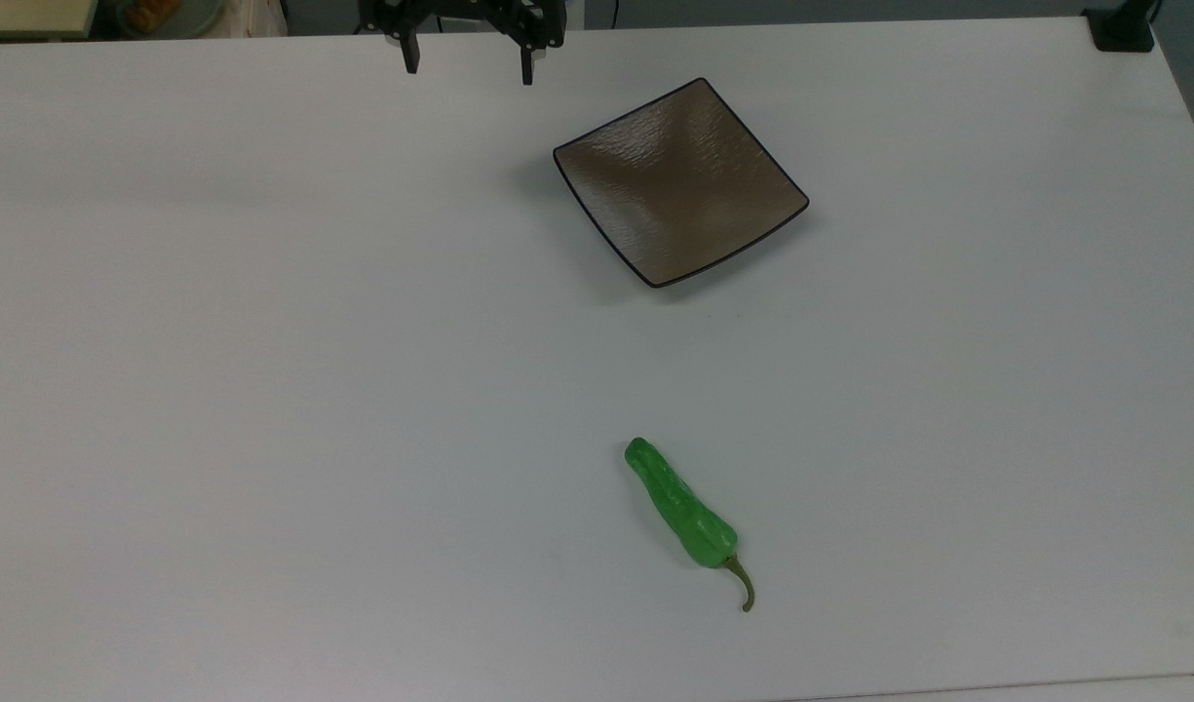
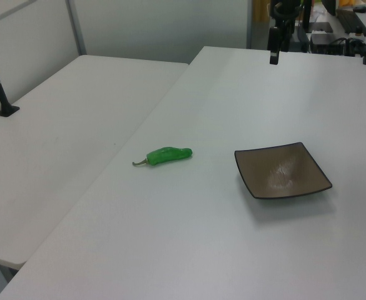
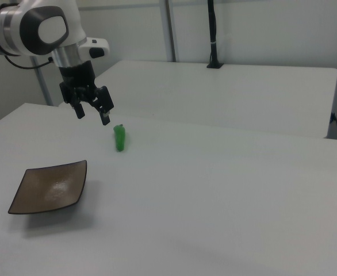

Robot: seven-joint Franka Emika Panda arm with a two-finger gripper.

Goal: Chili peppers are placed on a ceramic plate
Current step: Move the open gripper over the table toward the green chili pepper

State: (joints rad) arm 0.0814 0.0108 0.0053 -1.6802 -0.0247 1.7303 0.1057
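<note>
Top view: white table bears plate, pepper well apart.

On the white table, the square brownish-grey ceramic plate lies in the upper middle of the top view. The wrinkled green chili pepper lies well apart from it, lower in the top view, with its stem end pointing to the lower right. My black two-finger gripper hangs above the table's far edge, to the top view's left of the plate, with fingers apart.
</note>
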